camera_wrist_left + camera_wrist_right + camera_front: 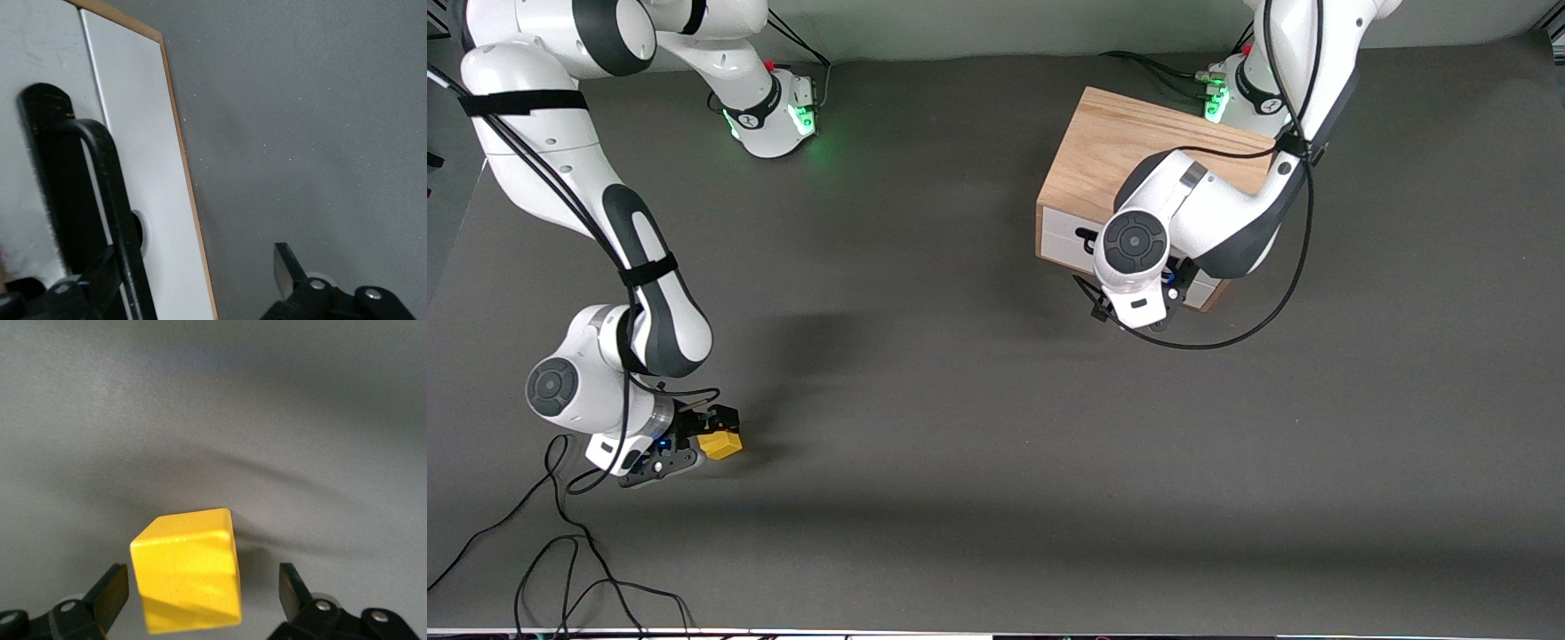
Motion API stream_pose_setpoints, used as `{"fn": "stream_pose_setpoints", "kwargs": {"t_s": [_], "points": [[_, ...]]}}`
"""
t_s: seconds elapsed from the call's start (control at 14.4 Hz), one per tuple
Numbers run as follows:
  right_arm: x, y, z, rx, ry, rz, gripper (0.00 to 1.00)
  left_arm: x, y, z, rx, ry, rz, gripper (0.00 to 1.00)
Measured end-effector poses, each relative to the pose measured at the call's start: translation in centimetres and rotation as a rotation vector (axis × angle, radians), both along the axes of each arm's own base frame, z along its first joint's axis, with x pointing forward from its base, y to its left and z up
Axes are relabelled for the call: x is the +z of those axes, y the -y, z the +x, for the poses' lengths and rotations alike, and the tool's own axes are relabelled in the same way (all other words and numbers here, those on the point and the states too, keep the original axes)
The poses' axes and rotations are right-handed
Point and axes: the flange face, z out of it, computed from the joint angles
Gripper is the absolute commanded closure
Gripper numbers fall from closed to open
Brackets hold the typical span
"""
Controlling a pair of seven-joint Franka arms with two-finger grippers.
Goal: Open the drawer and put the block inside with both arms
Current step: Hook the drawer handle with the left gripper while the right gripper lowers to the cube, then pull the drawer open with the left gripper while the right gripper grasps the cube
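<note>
The light oak box cabinet point(1129, 151) stood toward the left arm's end of the dark grey table point(960, 373). Its white-fronted drawer point(1063, 236) was closed. The left gripper point(193, 280) was in front of the drawer, fingers spread, with the black wire handle point(107, 200) between them. Well apart from the cabinet, toward the right arm's end and nearer to the front camera, the small bright yellow cube point(189, 570) lay on the table between the spread fingers of the right gripper point(203, 590), which did not press it.
</note>
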Motion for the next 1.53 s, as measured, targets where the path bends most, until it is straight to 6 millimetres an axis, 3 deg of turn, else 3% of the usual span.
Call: {"fn": "stream_pose_setpoints", "kwargs": {"t_s": [0.28, 0.42, 1.11, 1.53], "points": [[-0.6, 0.0, 0.1, 0.000, 0.003, -0.001, 0.56, -0.2, 0.0, 0.1, 0.006, 0.000, -0.002, 0.00], [-0.2, 0.0, 0.3, 0.000, 0.012, -0.001, 0.67, 0.1, 0.1, 0.3, 0.010, 0.005, -0.005, 0.00], [0.6, 0.0, 1.0, 0.000, 0.033, -0.002, 0.76, 0.2, 0.3, 2.6, 0.076, 0.011, -0.015, 0.00], [2.9, 0.0, 1.8, 0.000, 0.072, -0.003, 0.76, 0.4, 1.2, 6.2, 0.107, 0.052, -0.049, 0.00]]}}
